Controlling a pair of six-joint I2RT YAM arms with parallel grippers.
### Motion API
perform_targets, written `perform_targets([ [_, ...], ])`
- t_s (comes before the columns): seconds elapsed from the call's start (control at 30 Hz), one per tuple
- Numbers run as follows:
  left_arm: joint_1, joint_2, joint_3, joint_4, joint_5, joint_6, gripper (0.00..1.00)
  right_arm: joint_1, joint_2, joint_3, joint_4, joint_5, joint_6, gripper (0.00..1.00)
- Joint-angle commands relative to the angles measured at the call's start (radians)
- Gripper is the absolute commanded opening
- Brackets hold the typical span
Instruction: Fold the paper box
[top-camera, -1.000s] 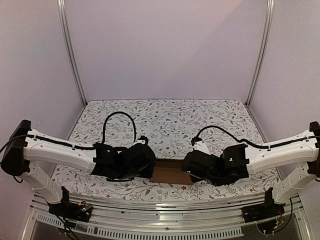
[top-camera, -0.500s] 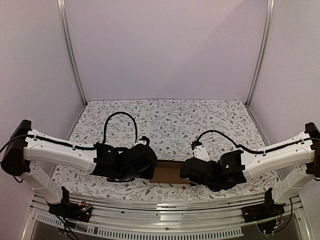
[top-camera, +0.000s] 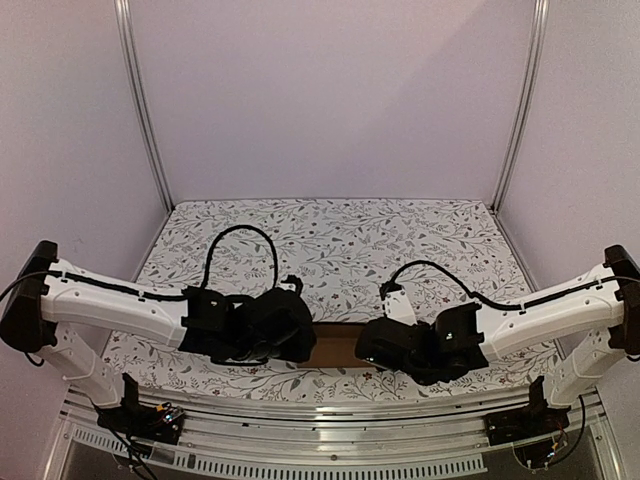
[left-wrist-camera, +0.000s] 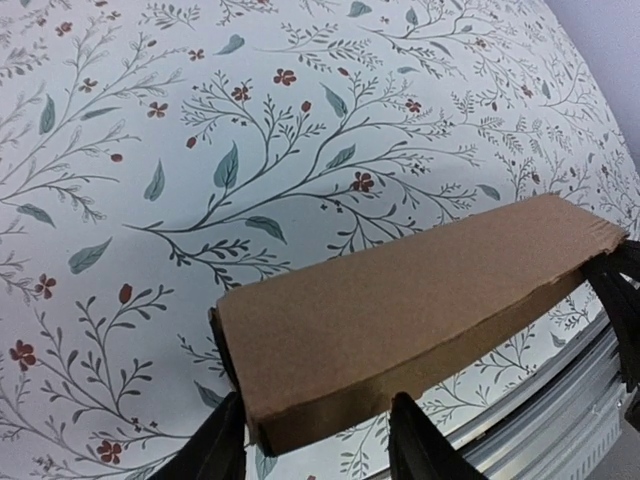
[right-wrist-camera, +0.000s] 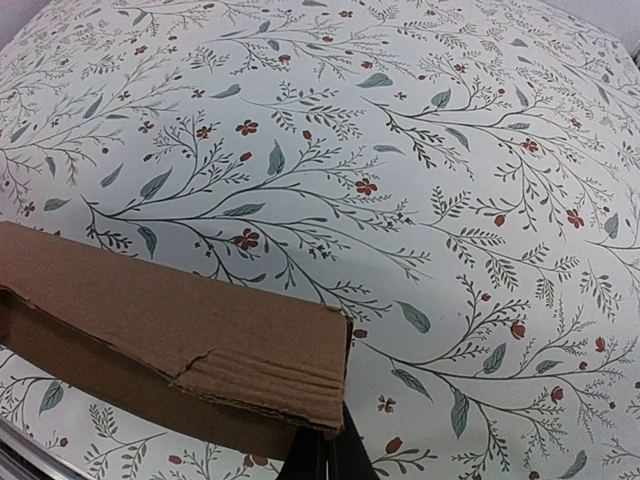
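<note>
The paper box (top-camera: 338, 345) is a plain brown oblong box lying on the flowered table between my two grippers. In the left wrist view the paper box (left-wrist-camera: 400, 300) runs away to the right. My left gripper (left-wrist-camera: 315, 447) is open, one finger on each side of the box's near end. In the right wrist view the paper box (right-wrist-camera: 170, 350) shows a creased, partly torn top flap. My right gripper (right-wrist-camera: 327, 458) is shut, its fingers pressed together just under the flap's corner, with their tips hidden by the cardboard. From above, the left gripper (top-camera: 300, 345) and the right gripper (top-camera: 366, 350) sit at opposite ends of the box.
The flowered cloth (top-camera: 330, 250) covers the table as far as the back and side walls. A metal rail (top-camera: 330, 405) runs along the near edge, just in front of the box. Black cables (top-camera: 240, 250) loop above both wrists.
My left gripper has opened from shut and now straddles the box's end. The right arm has dropped a little and shifted left toward the box, still shut.
</note>
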Motion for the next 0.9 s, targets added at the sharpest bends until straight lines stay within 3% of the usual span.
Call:
perform_targets([
  [0.0,-0.022,-0.02,-0.085,-0.152,0.117,0.013,0.54,0.014,0.057,-0.001,-0.028,-0.055,-0.018,0.0],
  [0.23,-0.021,-0.111,-0.115,-0.156,0.233,0.082,0.64,0.009,0.075,0.024,-0.034,-0.022,-0.059,0.0],
  [0.53,0.016,-0.237,-0.076,-0.186,0.314,0.201,0.63,0.003,0.06,0.029,-0.047,0.006,-0.099,0.0],
  [0.7,0.103,-0.296,-0.025,-0.198,0.395,0.263,0.51,0.002,0.054,0.028,-0.036,0.01,-0.114,0.0],
  [0.77,0.146,-0.311,-0.007,-0.185,0.432,0.283,0.38,0.003,0.051,0.03,-0.032,0.012,-0.124,0.0],
  [0.87,0.195,-0.313,0.019,-0.162,0.44,0.311,0.27,0.002,0.051,0.03,-0.026,0.014,-0.131,0.0],
])
